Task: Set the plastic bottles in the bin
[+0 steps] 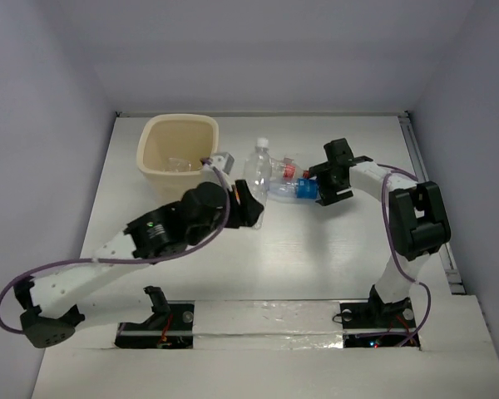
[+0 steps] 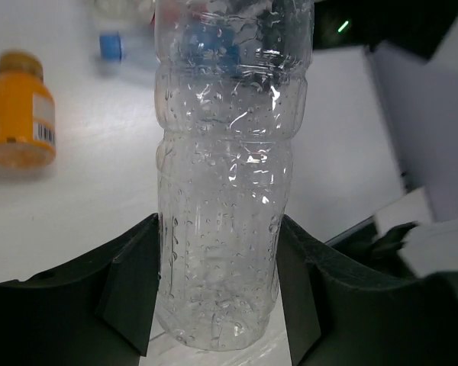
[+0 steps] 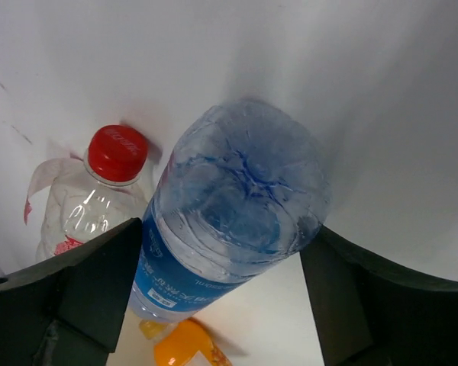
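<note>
My left gripper (image 1: 251,198) is shut on a clear crinkled bottle (image 2: 223,191) with a white cap (image 1: 261,146); its fingers (image 2: 130,293) press both sides near the base. My right gripper (image 1: 320,184) is closing around the base end of a blue-labelled bottle (image 3: 229,221), which also shows in the top view (image 1: 298,190). A red-capped bottle (image 3: 99,191) lies beside it, to the left. A short orange bottle (image 2: 19,114) lies on the table and shows under the blue-labelled one (image 3: 187,347). The cream bin (image 1: 150,137) stands at the back left, holding something clear (image 1: 181,165).
White walls close in the table on three sides. A metal rail (image 1: 424,174) runs along the right edge. The left arm's cable (image 1: 33,278) loops out at the near left. A blurred blue cap (image 2: 111,46) lies beyond the orange bottle.
</note>
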`<state>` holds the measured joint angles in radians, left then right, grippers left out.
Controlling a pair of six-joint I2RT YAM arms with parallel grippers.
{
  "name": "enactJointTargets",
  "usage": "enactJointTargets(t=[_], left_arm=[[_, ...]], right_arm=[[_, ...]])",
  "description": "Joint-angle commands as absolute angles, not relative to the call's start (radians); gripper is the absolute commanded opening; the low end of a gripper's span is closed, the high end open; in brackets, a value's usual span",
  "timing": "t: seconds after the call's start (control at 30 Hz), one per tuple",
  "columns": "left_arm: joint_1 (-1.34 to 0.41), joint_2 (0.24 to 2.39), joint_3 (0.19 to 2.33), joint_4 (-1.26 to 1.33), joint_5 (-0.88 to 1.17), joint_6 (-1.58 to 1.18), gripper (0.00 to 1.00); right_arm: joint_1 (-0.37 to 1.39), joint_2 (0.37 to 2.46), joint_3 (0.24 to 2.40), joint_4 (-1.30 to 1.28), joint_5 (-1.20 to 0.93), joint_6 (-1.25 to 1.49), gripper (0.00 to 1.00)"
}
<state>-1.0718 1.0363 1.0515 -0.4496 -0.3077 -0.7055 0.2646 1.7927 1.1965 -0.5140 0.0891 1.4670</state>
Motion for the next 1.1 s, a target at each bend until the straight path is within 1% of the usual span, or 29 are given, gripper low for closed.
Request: enactJointTargets(t=[0.0,0.07,0.1,0.17,0.2,0.23,0.33,0.37,0.43,0.53,0.7,0.73,0.87,0.97,1.07], left_arm=[[-1.060,0.971,1.265,-0.555,-0.420,-0.693,0.29],[-1.034,0.974,1.339,-0.578,-0.449,-0.645,0.30],[-1.013,0.979,1.370,-0.593,-0.449,-0.625,0.30],[-0.924,1.003,1.452,-0.606,-0.425,-0.585,0.30],[-0.889,1.009,1.494,-0.623,-0.413,-0.551,0.30],[-0.821,1.015,1.508,-0.629,-0.402,-0.536,0.30],[-0.715,1.019,1.531,-0.604,-0.364,-0.476,0.30],[-0.642,1.031,1.539,-0.597,-0.342,-0.459,0.30],[-0.560,1.061,1.552,-0.592,-0.312,-0.422,0.29],[-0.499,1.077,1.519,-0.554,-0.282,-0.381,0.29],[-0.368,1.104,1.430,-0.454,-0.233,-0.334,0.28],[-0.332,1.114,1.407,-0.442,-0.215,-0.327,0.28],[-0.310,1.149,1.362,-0.368,-0.210,-0.299,0.28],[-0.310,1.154,1.329,-0.331,-0.239,-0.287,0.27],[-0.310,1.141,1.253,-0.264,-0.245,-0.275,0.28]], right_arm=[[0.258,1.790,1.201,-0.555,0.091,1.480,0.83],[0.258,1.784,1.172,-0.549,0.094,1.476,0.82],[0.258,1.783,1.167,-0.551,0.097,1.470,0.79],[0.258,1.769,1.157,-0.554,0.104,1.451,0.75],[0.258,1.761,1.140,-0.551,0.107,1.445,0.70],[0.258,1.738,1.131,-0.542,0.113,1.439,0.67],[0.258,1.691,1.082,-0.526,0.146,1.408,0.59],[0.258,1.654,1.063,-0.520,0.152,1.387,0.58],[0.258,1.594,1.017,-0.509,0.179,1.356,0.58],[0.258,1.522,0.956,-0.486,0.204,1.322,0.57],[0.258,1.373,0.911,-0.474,0.209,1.240,0.56],[0.258,1.317,0.908,-0.469,0.209,1.229,0.57],[0.258,1.163,0.926,-0.472,0.199,1.169,0.56],[0.271,1.070,0.994,-0.485,0.195,1.154,0.56],[0.305,1.040,1.100,-0.479,0.190,1.132,0.55]])
